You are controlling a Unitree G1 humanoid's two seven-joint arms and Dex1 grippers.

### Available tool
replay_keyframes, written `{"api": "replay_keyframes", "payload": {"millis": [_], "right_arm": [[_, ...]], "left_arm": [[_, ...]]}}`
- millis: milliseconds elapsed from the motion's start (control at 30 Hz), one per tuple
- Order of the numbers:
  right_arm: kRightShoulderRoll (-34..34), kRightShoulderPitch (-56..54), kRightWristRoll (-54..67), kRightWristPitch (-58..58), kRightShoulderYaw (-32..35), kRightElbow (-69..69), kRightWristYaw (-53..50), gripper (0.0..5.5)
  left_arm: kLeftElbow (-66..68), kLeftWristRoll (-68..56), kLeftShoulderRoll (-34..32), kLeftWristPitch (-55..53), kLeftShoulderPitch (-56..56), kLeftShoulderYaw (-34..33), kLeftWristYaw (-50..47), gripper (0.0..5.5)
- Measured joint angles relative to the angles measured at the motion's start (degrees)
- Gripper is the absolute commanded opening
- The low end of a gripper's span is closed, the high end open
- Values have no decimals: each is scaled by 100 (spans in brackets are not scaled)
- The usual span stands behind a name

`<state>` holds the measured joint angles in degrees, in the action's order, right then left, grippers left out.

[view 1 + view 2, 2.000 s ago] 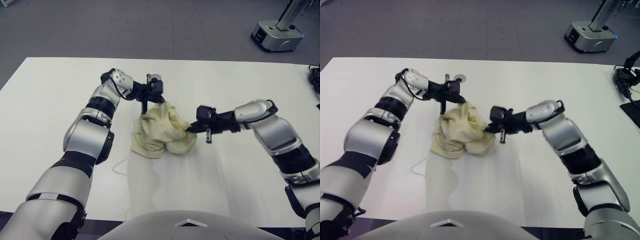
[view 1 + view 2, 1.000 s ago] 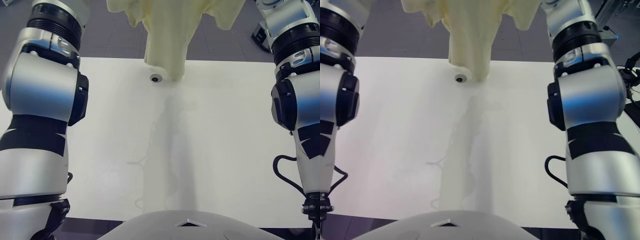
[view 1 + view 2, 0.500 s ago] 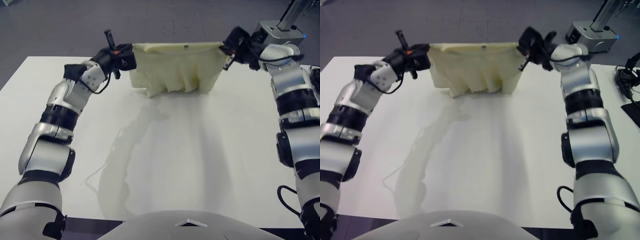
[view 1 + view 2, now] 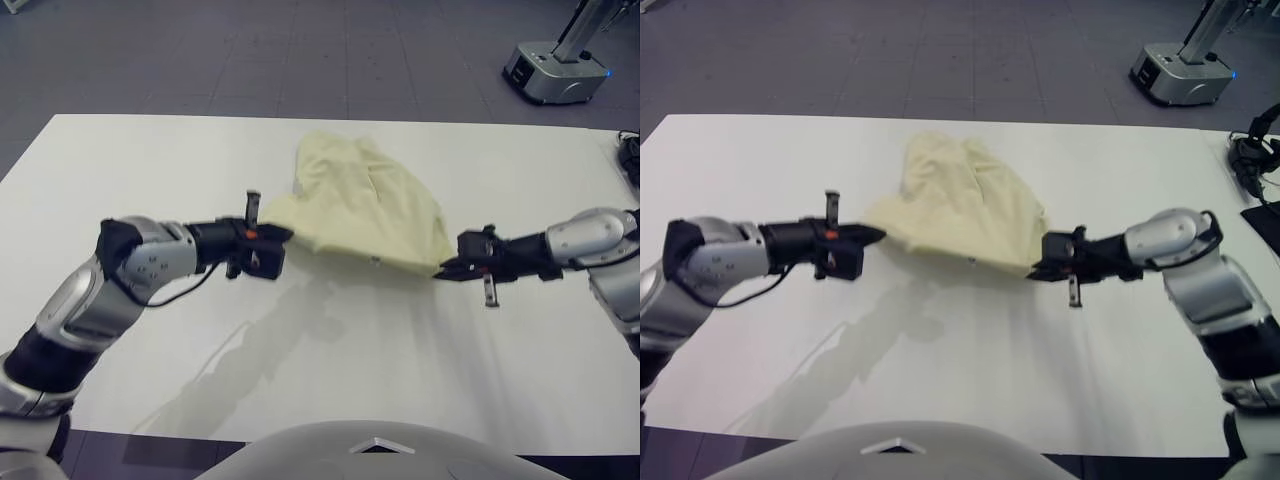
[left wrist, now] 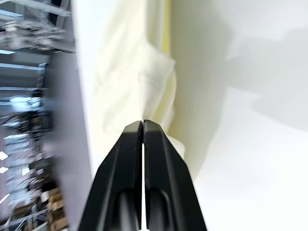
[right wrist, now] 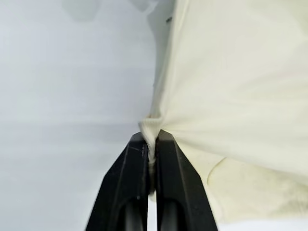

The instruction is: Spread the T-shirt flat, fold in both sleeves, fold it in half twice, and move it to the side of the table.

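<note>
**Pale yellow T-shirt held at two corners over a white table**

Nearest the robot, the near edge of the T-shirt runs in a straight line between the two grippers, above the middle of the table. The left gripper is closed on the left corner of this edge. In the left wrist view its two black fingers meet at the tips, with the cloth drawn out from between them. The right gripper is closed on the right corner, which sits slightly nearer the robot than the left one. In the right wrist view a small bunch of fabric is pinched between the fingers. A soft shadow lies on the table just under the held edge. Beyond the grippers, the rest of the T-shirt lies on the table in loose wrinkles, narrowing to a rounded end near the far edge. A black cable bundle rests at the table's right edge. On the grey tiled floor behind the table stands a wheeled machine base.
</note>
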<state>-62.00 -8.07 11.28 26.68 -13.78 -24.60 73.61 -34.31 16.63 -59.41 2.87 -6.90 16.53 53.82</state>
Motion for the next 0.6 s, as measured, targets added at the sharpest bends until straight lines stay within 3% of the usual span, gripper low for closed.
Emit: {"api": "replay_keyframes", "payload": {"millis": [167, 500, 600], "right_arm": [[-101, 636, -393, 274, -245, -532, -456, 0], [-230, 1107, -281, 444, -107, -940, -534, 0], [-310, 1203, -231, 457, -53, -1182, -501, 61]], "left_arm": [[-475, 862, -233, -180, 1114, 52, 115, 2], [-1016, 993, -227, -579, 1942, -156, 477, 2], [-1255, 843, -233, -827, 2102, -254, 722, 33]]}}
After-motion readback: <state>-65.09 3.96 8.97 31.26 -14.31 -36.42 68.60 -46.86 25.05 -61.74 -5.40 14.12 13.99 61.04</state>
